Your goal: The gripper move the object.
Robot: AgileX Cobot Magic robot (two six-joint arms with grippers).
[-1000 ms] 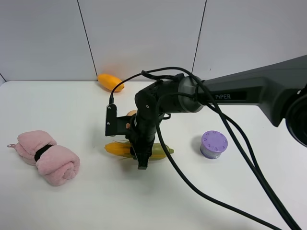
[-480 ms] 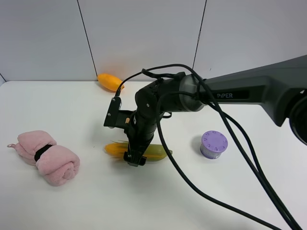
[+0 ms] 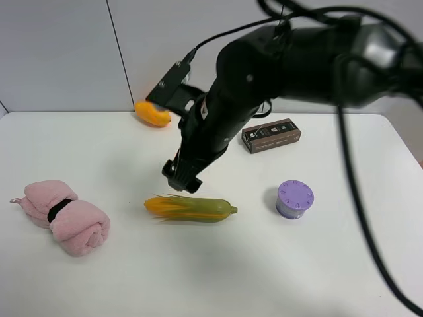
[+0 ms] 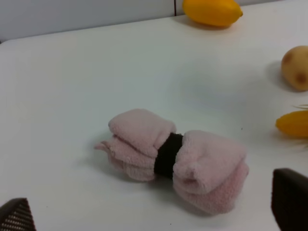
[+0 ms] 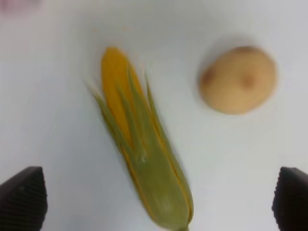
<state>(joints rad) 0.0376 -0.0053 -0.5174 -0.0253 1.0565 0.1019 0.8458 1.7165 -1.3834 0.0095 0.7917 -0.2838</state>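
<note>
The toy corn cob point(image 3: 192, 209) lies flat on the white table point(image 3: 132, 277), yellow-orange tip to the left, green end to the right. My right gripper point(image 3: 180, 177) hangs above and just behind it, not touching. In the right wrist view the corn point(image 5: 144, 154) lies free on the table. The right gripper point(image 5: 156, 199) is open, its dark fingertips point(image 5: 21, 197) wide apart at the frame's corners. The left gripper point(image 4: 153, 219) is open and empty over a pink towel roll; the corn's tip point(image 4: 293, 123) shows at that view's edge.
A pink towel roll point(image 3: 65, 216) with a black band lies at the left. An orange mango point(image 3: 152, 113) is by the back wall. A tan potato point(image 5: 238, 79) sits beside the corn. A purple round container point(image 3: 294, 198) and a dark box point(image 3: 271, 135) are to the right.
My right gripper has opened and risen up and back. The corn stays lying on the table. The dark box has come into view.
</note>
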